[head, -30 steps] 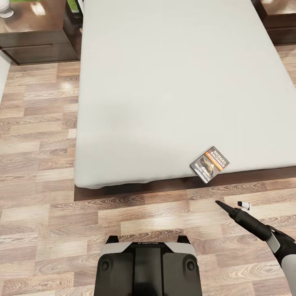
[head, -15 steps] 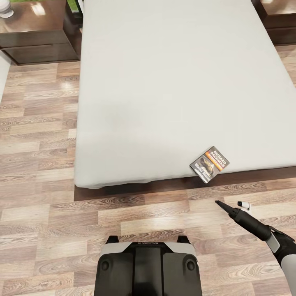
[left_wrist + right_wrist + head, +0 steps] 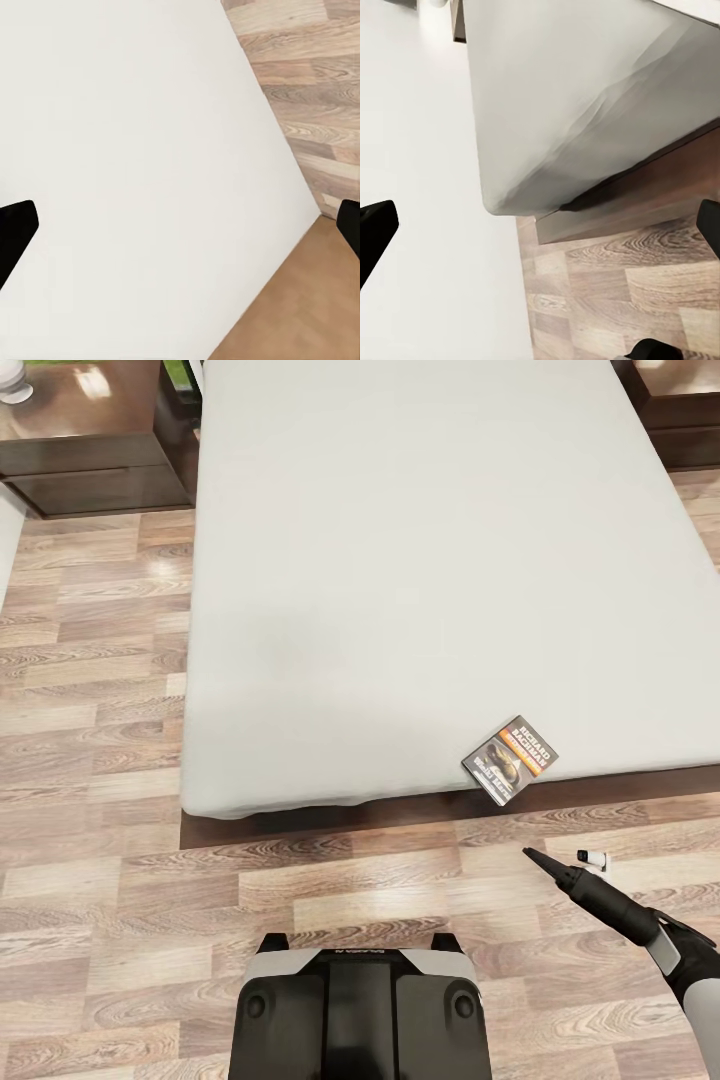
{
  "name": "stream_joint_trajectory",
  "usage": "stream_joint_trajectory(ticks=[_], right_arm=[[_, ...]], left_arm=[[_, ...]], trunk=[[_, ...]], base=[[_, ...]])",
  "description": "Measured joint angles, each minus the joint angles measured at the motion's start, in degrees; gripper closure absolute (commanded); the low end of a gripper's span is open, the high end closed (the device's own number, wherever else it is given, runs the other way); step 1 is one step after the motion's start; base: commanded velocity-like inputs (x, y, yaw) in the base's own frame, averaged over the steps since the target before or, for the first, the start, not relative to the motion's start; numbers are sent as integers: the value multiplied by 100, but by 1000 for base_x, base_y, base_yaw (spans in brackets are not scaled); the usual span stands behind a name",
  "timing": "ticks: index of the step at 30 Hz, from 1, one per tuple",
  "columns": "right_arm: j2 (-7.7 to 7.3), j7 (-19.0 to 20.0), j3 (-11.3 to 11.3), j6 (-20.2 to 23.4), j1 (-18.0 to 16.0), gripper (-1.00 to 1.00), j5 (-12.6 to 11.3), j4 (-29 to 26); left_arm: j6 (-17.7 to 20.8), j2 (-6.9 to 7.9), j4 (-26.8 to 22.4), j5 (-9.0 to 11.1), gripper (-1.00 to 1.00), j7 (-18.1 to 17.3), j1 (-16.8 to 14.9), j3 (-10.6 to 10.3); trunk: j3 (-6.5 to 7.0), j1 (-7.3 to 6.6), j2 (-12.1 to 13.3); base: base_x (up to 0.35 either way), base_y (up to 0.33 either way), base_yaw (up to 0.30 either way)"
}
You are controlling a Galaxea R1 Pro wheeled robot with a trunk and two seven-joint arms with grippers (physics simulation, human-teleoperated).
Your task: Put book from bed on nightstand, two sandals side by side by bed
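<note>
Ahead, from my head view, the bed (image 3: 400, 560) spreads pale grey over the wood floor (image 3: 90, 660), a nightstand (image 3: 85, 445) at its far left corner. The book (image 3: 509, 759), dark with an orange band, lies at the mattress's near edge. My right gripper (image 3: 565, 865) hovers just beside it, above the floor, fingers spread.

My left wrist view shows fingers (image 3: 15, 229) wide apart.

My right wrist view shows the mattress edge beyond released fingers (image 3: 375, 229).

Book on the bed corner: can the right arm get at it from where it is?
Probably yes. The book lies flat at the mattress's near edge, just beyond the right gripper, with bare floor between and nothing on top. Its jaws stand open.
</note>
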Motion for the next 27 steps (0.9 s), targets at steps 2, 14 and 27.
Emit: stream_joint_trajectory(ticks=[2, 14, 27], right_arm=[[0, 0, 1, -1, 0, -100, 0, 0], [-1, 0, -37, -122, 4, -100, 2, -13], [-4, 0, -45, -206, 7, -100, 0, -11]], left_arm=[[1, 0, -1, 29, -100, 75, 0, -2], [7, 2, -3, 125, -100, 325, 0, -5], [7, 2, 4, 135, -100, 368, 0, -10]], trunk=[[0, 0, 0], [0, 0, 0], [0, 0, 0]], base=[[0, 0, 0], [0, 0, 0], [0, 0, 0]])
